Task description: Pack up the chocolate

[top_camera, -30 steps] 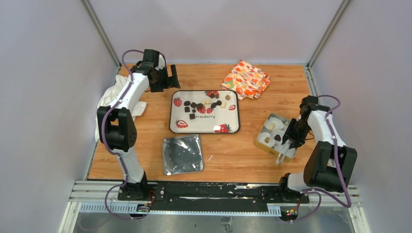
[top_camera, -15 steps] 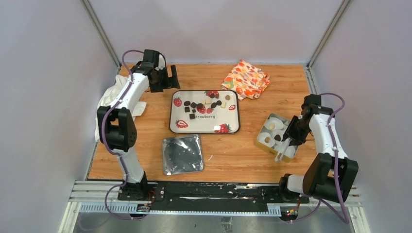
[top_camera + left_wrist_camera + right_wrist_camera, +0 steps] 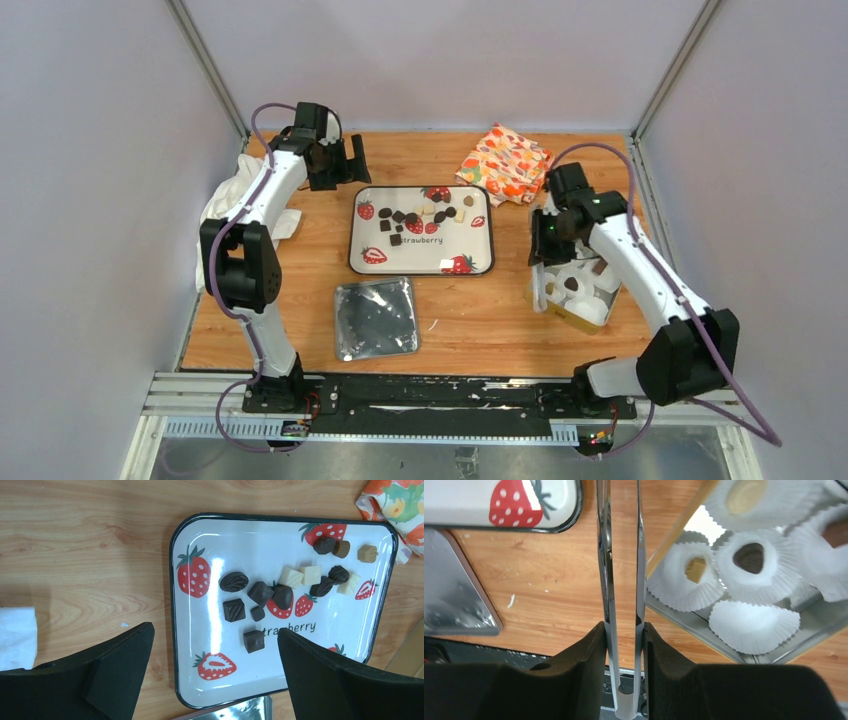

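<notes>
Most chocolate (image 3: 261,592) lies loose on the tray (image 3: 200,625); a few pieces sit in paper cups (image 3: 754,625) in the box (image 3: 575,318) to its right. The left gripper (image 3: 215,628) hangs by the tray's far left corner, jaws wide apart. The right gripper (image 3: 623,627) clamps tweezers (image 3: 605,555), which point down between tray and box.

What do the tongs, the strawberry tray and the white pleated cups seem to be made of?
Tongs: polished metal, probably steel; mirror-like reflections.
Tray: glossy white with a dark rim, enamelled metal or melamine; the glare alone cannot settle it.
Cups: thin matte white paper, finely pleated.
</notes>
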`<act>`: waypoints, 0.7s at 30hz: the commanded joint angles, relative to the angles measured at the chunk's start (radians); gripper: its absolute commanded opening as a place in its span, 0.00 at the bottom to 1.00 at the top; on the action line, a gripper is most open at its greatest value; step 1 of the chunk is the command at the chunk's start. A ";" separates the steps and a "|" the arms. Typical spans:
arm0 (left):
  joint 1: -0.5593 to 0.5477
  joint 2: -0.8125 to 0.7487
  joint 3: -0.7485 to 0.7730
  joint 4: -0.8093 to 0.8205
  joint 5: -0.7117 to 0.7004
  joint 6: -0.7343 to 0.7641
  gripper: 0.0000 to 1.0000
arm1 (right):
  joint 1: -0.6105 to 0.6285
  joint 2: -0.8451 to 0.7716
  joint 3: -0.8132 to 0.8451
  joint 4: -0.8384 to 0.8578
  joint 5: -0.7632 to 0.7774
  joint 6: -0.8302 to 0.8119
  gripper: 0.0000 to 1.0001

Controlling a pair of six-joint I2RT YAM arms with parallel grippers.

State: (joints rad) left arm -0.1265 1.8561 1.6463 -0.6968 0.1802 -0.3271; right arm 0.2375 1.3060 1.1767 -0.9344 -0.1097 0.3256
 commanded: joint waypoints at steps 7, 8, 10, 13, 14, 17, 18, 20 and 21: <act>0.005 -0.069 -0.053 0.008 0.004 -0.006 1.00 | 0.278 0.338 0.237 -0.140 -0.105 -0.115 0.21; 0.005 -0.075 -0.058 0.010 0.003 -0.006 1.00 | 0.301 0.368 0.263 -0.155 -0.090 -0.119 0.22; 0.005 -0.083 -0.069 0.008 0.000 -0.005 1.00 | 0.327 0.427 0.306 -0.174 -0.044 -0.112 0.22; 0.005 -0.100 -0.084 0.007 -0.008 0.001 1.00 | 0.333 0.487 0.360 -0.177 0.015 -0.071 0.27; 0.005 -0.105 -0.086 0.006 -0.011 0.003 1.00 | 0.333 0.507 0.374 -0.175 0.034 -0.059 0.30; 0.005 -0.113 -0.092 0.000 -0.019 0.009 1.00 | 0.333 0.569 0.428 -0.170 0.071 -0.032 0.33; 0.005 -0.115 -0.094 -0.002 -0.018 0.011 1.00 | 0.333 0.578 0.438 -0.165 0.077 -0.022 0.34; 0.006 -0.116 -0.092 -0.006 -0.020 0.016 1.00 | 0.333 0.605 0.462 -0.147 0.080 -0.005 0.37; 0.007 -0.116 -0.091 -0.007 -0.021 0.018 1.00 | 0.333 0.613 0.470 -0.137 0.078 0.001 0.38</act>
State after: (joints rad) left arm -0.1265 1.7737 1.5627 -0.6930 0.1707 -0.3252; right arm 0.5674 1.8874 1.5940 -1.0599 -0.0765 0.2790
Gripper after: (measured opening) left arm 0.999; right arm 0.369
